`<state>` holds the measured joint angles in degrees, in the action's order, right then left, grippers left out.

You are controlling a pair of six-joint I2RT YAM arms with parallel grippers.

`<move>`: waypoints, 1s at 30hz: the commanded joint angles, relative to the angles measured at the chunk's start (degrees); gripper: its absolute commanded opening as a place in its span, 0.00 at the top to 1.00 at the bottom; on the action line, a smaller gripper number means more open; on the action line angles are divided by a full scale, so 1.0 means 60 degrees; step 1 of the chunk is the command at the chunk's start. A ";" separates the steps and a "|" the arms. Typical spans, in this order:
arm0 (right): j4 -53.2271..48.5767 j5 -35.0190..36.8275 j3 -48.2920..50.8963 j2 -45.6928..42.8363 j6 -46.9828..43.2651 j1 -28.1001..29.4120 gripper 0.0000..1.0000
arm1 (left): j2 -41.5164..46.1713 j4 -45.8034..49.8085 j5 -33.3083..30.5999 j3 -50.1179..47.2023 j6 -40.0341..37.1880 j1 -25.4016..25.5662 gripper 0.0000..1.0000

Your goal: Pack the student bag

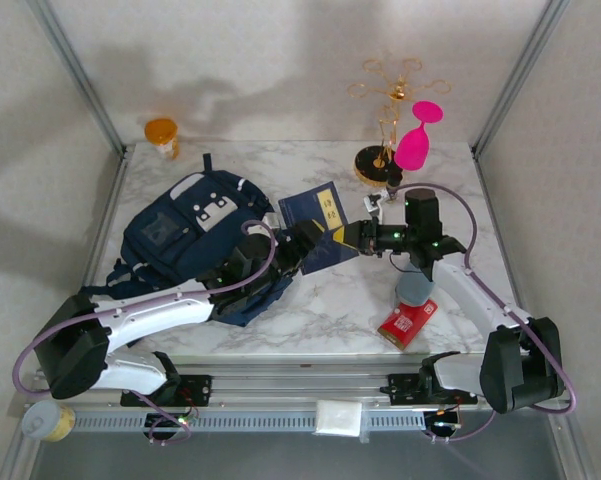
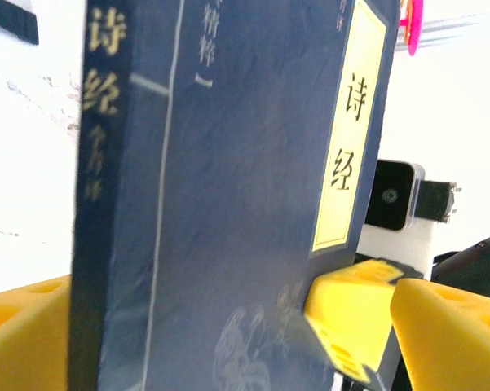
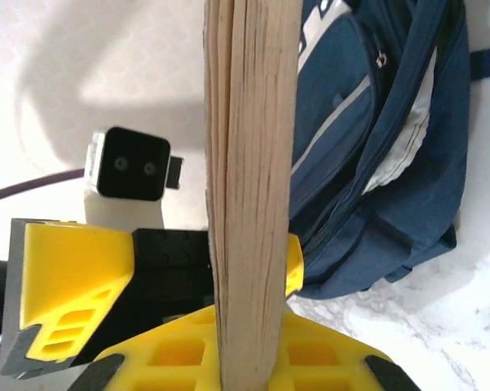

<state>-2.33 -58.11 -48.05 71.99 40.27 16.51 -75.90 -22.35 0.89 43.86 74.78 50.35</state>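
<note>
A dark blue book (image 1: 320, 225) with a yellow title strip hangs above the table between both arms, just right of the student bag (image 1: 185, 235), a navy backpack lying with its mouth open toward the book. My right gripper (image 1: 352, 236) is shut on the book's right edge. In the right wrist view the page block (image 3: 249, 163) stands clamped between that gripper's (image 3: 245, 342) yellow fingers, with the student bag (image 3: 391, 163) behind it. My left gripper (image 1: 302, 250) is at the book's left end. Its jaws (image 2: 236, 318) stand wide apart, with the book (image 2: 228, 204) between them.
A red box (image 1: 408, 322) and a grey object (image 1: 414, 290) lie under the right arm. A pink goblet (image 1: 417, 140) and a gold wire stand (image 1: 385, 110) are at the back right, and an orange cup (image 1: 162, 134) is at the back left.
</note>
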 commanded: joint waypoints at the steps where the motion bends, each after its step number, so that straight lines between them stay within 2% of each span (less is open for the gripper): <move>1: 0.0388 0.0132 -0.0414 -0.0192 0.0093 -0.0178 1.00 | 0.0449 0.0143 -0.0001 -0.0048 -0.0170 -0.0071 0.01; 21: 0.0841 0.0290 -0.0092 -0.0243 0.0338 -0.0827 1.00 | 0.2244 0.1758 0.0049 -0.1068 -0.1108 -0.0841 0.01; 24: 0.0184 0.0759 -0.0121 -0.0315 -0.0104 -0.0954 1.00 | 0.2517 0.3170 -0.0389 -0.0578 -0.2550 -0.1160 0.01; 28: -0.0711 0.0949 0.0086 -0.0228 -0.0810 -0.0964 1.00 | 0.2292 0.6334 -0.2769 0.0691 -0.5489 -0.1199 0.01; 30: -0.1052 0.0855 0.0230 -0.0182 -0.1065 -0.0965 1.00 | 0.1877 0.7411 -0.3247 0.1093 -0.6327 -0.1199 0.02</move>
<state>-5.06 -52.84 -47.97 71.66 38.02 11.00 -62.76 8.12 -9.78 46.52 49.93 43.59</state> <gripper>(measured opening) 0.127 0.986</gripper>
